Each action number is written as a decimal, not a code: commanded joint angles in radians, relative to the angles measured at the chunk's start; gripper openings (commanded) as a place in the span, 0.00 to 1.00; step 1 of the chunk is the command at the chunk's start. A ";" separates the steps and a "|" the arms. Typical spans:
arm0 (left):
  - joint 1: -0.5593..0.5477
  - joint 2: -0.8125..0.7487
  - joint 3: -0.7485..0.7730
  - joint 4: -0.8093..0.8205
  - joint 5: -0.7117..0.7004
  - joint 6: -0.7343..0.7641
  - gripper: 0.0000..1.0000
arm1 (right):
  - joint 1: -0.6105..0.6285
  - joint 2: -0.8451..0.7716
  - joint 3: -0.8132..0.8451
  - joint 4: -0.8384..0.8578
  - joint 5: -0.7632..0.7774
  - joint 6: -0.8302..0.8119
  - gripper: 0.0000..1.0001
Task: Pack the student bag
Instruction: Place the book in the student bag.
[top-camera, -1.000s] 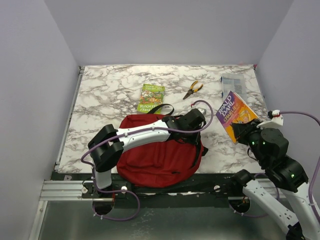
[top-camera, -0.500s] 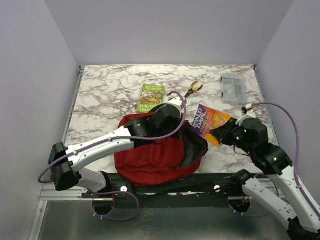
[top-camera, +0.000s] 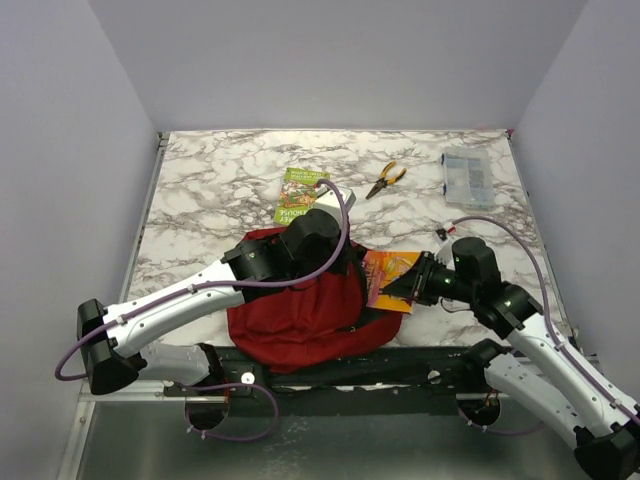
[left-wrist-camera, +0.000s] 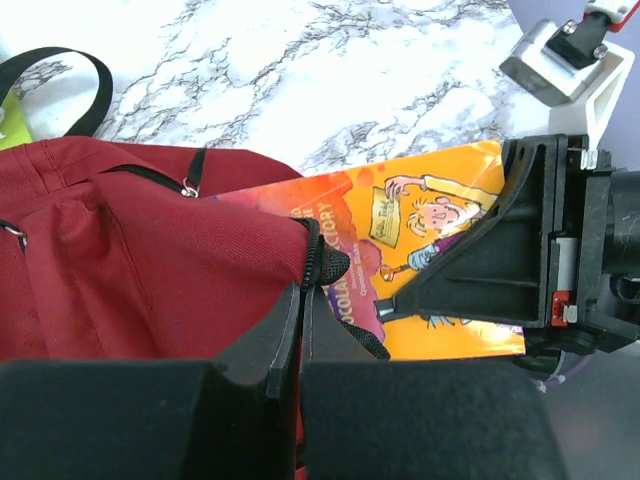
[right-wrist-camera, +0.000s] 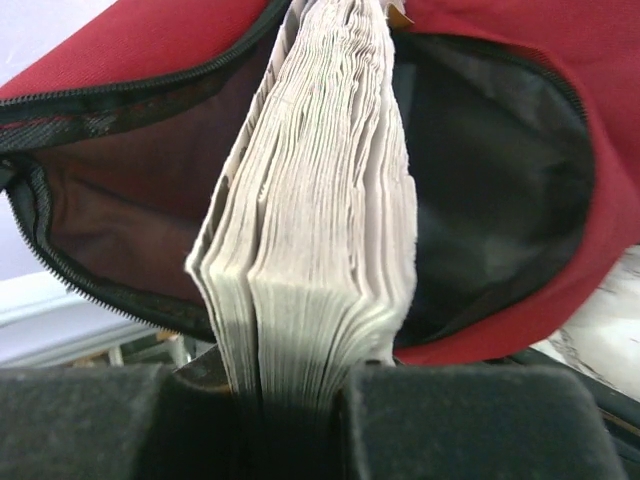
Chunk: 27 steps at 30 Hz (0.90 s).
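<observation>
Lying at the near middle of the marble surface (top-camera: 200, 200): the student bag (top-camera: 300, 315), opened toward the right. Pinching the bag's zippered rim with the left gripper (left-wrist-camera: 303, 268), closed almost fully on the fabric. Clamping an orange paperback (left-wrist-camera: 440, 225) in the right gripper (right-wrist-camera: 290, 385), squeezed onto the near end of the pages, with the far end just inside the bag's mouth. Farther back: a green book (top-camera: 302, 195) just beyond the bag, pliers (top-camera: 385, 180), and a clear box (top-camera: 466, 177) at the far right.
</observation>
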 joint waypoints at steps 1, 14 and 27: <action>0.008 -0.019 0.022 0.060 0.023 0.002 0.00 | 0.001 0.017 -0.048 0.157 -0.221 0.042 0.01; 0.122 -0.088 -0.069 0.095 0.105 -0.038 0.00 | 0.001 0.012 -0.013 0.037 -0.210 -0.121 0.01; 0.129 -0.096 -0.172 0.305 0.473 -0.173 0.00 | 0.042 0.545 -0.183 1.234 -0.420 0.321 0.01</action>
